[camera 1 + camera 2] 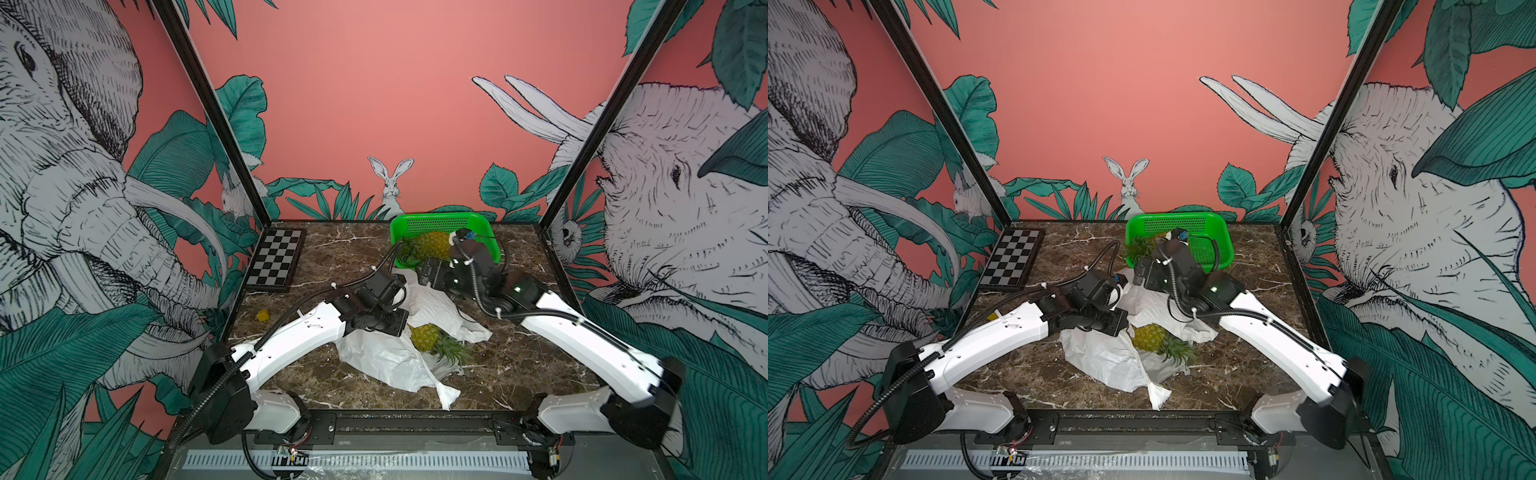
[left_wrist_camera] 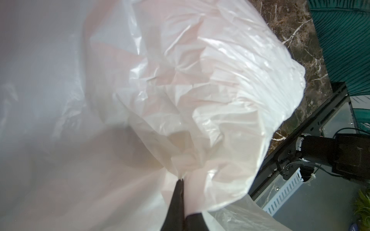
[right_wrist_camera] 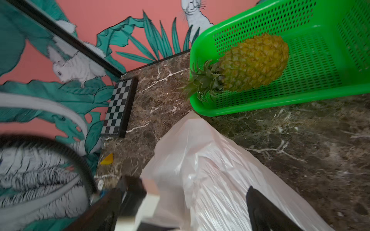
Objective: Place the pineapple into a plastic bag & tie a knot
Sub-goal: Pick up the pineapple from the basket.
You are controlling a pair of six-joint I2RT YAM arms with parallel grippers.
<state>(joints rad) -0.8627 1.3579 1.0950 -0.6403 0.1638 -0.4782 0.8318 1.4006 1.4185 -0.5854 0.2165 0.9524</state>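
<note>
Salmon-pink walls (image 1: 374, 104) printed with grey elephants, rabbits and teal leaves are enclosing the cell behind and to both sides of the green basket (image 1: 440, 222) (image 1: 1177, 224) (image 3: 300, 97). The table (image 1: 332, 249) is showing a glossy dark-brown marble pattern with white veins, and the basket is sitting at its far edge, against the back wall.

The plastic bag (image 1: 382, 357) (image 1: 1100, 357) (image 2: 200, 80) (image 3: 210, 170) is sprawling crumpled on the robot's side of the basket, its far tip reaching just up to the basket's near rim. A black-and-white chessboard (image 1: 276, 257) (image 1: 1013, 257) (image 3: 120, 108) is lying flat well to the basket's left, by the side wall.

The pineapple (image 1: 426, 336) (image 1: 1148, 336) is lying on the bag, well in front of the basket, crown pointing away from it; whether plastic is wrapping it cannot be told. A second pineapple (image 1: 434, 243) (image 3: 254, 62) is lying on its side inside the basket, crown poking over the left rim.

The left end effector (image 2: 180, 182) is pinching a fold of the bag, clamped tight. The right end effector (image 1: 428, 272) is hovering just in front of the basket, jaws spread wide over the bag, gripping nothing. A small yellow piece (image 1: 262, 316) (image 3: 107, 159) is lying far to the basket's left.
</note>
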